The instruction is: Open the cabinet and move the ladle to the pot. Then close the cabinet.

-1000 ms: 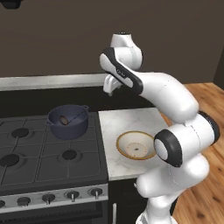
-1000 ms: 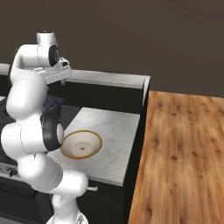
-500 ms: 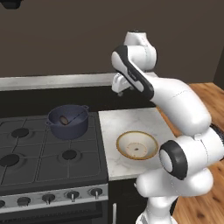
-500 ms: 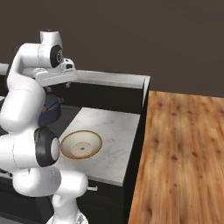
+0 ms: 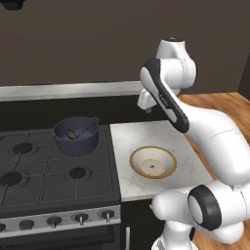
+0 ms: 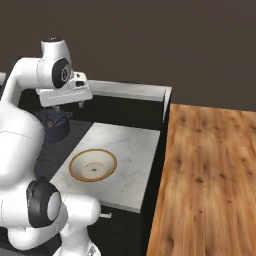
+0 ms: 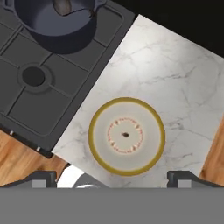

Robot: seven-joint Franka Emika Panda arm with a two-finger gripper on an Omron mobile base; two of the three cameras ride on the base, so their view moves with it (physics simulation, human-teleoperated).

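Observation:
The dark blue-grey pot (image 5: 75,138) (image 6: 52,129) (image 7: 61,24) stands on the back right burner of the stove. Inside it lies the ladle (image 5: 72,134) (image 7: 62,6), its brownish bowl down and its thin handle leaning on the rim. My gripper (image 5: 147,106) (image 6: 69,105) (image 7: 113,178) hangs high over the marble counter, to the right of the pot, pointing down. Its jaws are wide apart and hold nothing. The cabinet is below the counter.
A shallow cream bowl with a tan rim (image 5: 153,162) (image 6: 93,165) (image 7: 127,135) sits on the marble counter (image 5: 146,136) right under my hand. The black gas stove (image 5: 29,171) is on the left, a wooden floor (image 6: 210,170) on the right.
The arm has swung to the right, carrying the hand from near the pot to above the counter and the cream bowl. The jaws stay open; the ladle stays in the pot.

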